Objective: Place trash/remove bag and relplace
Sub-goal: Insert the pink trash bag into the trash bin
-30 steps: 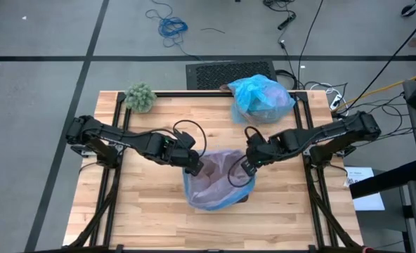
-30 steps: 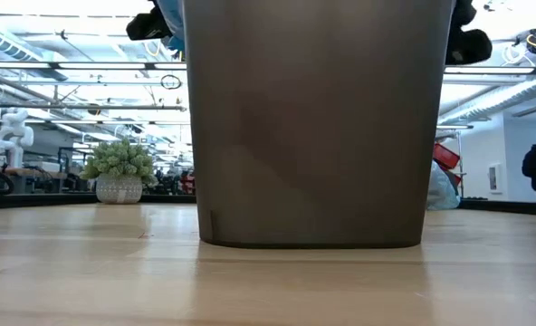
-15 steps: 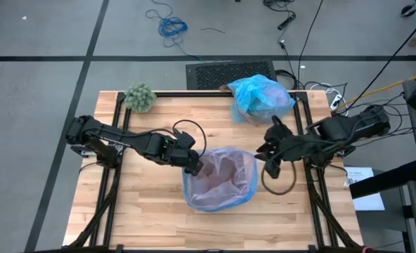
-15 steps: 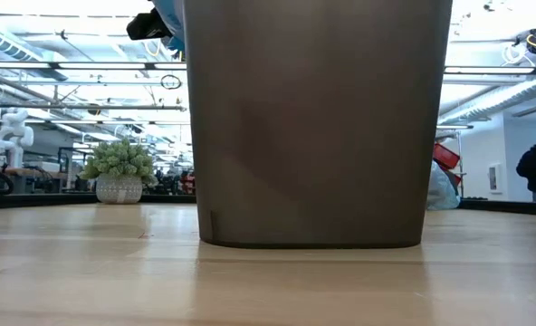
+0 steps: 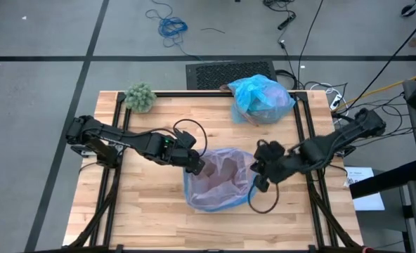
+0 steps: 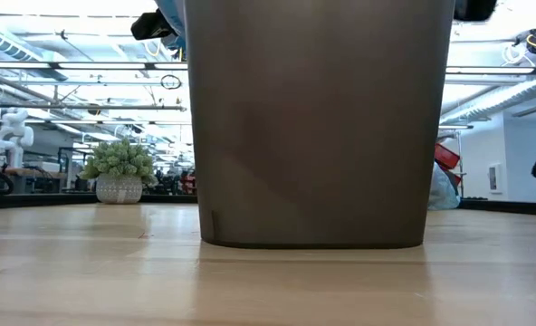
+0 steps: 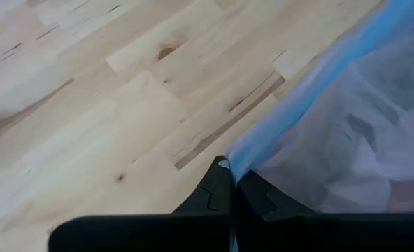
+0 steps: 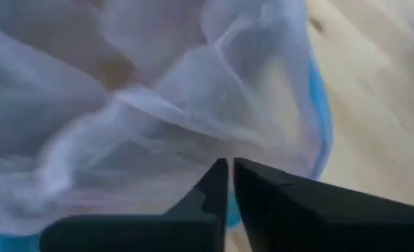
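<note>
Behind my two arms, a filled light-blue bag point(image 5: 261, 98) (crinkly, knotted) rests at the wooden table's point(image 5: 145, 204) far edge well away from a green potted plant. My left gripper point(image 5: 195, 162) pinches the pink bag's point(image 5: 218, 179) blue rim; my right gripper point(image 5: 258, 173), nearly closed, sits at its opposite rim.

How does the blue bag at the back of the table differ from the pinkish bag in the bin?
The blue bag is bunched shut and lies loose on the table; the pinkish bag is spread open, lining the bin. The blue bag is solid light blue; the pinkish bag only has a blue rim. No pincer touches the blue bag; the left pincer pinches the pinkish bag's rim. Both are thin, crinkly plastic.
</note>
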Robot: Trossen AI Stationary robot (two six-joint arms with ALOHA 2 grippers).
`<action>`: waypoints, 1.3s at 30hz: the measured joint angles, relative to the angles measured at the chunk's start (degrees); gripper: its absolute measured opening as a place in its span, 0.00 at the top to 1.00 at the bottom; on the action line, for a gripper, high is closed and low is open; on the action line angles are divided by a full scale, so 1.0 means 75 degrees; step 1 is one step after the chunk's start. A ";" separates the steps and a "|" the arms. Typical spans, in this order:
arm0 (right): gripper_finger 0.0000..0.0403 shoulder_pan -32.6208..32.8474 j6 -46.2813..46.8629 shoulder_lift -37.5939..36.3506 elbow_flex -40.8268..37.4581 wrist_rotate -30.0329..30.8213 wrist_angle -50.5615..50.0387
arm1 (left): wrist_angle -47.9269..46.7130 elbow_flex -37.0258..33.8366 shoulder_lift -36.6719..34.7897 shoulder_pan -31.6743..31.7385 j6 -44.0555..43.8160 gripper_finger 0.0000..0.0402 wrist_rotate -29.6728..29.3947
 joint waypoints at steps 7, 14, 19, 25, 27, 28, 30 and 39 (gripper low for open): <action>1.00 0.0466 0.1707 0.0080 -0.1675 0.0024 0.0811 | 0.0145 0.0000 -0.0003 0.0000 -0.0010 1.00 -0.0141; 1.00 0.0717 0.1874 0.0069 -0.1921 0.0038 0.1581 | 0.0138 0.0000 -0.0003 0.0000 -0.0010 1.00 -0.0245; 1.00 0.0819 0.1190 0.0066 -0.1046 0.0170 0.1422 | 0.0133 0.0000 -0.0003 0.0000 -0.0013 1.00 -0.0328; 0.90 0.1115 0.0287 0.0058 0.0524 0.0177 0.0262 | 0.0124 0.0000 -0.0003 0.0000 -0.0010 1.00 -0.0325; 0.83 0.1313 -0.0116 0.0050 0.0988 0.0187 0.0026 | 0.0113 0.0000 -0.0003 0.0000 -0.0007 1.00 -0.0328; 0.79 0.1432 -0.0385 0.0049 0.1175 0.0189 0.0042 | 0.0110 0.0000 -0.0003 0.0000 -0.0007 1.00 -0.0326; 0.72 0.1700 -0.0911 0.0049 0.1448 0.0175 0.0142 | 0.0110 0.0000 -0.0003 0.0000 0.0018 1.00 -0.0320; 0.55 0.2510 -0.2859 0.0623 0.1526 -0.0013 0.0707 | 0.0110 0.0000 -0.0003 0.0000 0.0025 1.00 -0.0253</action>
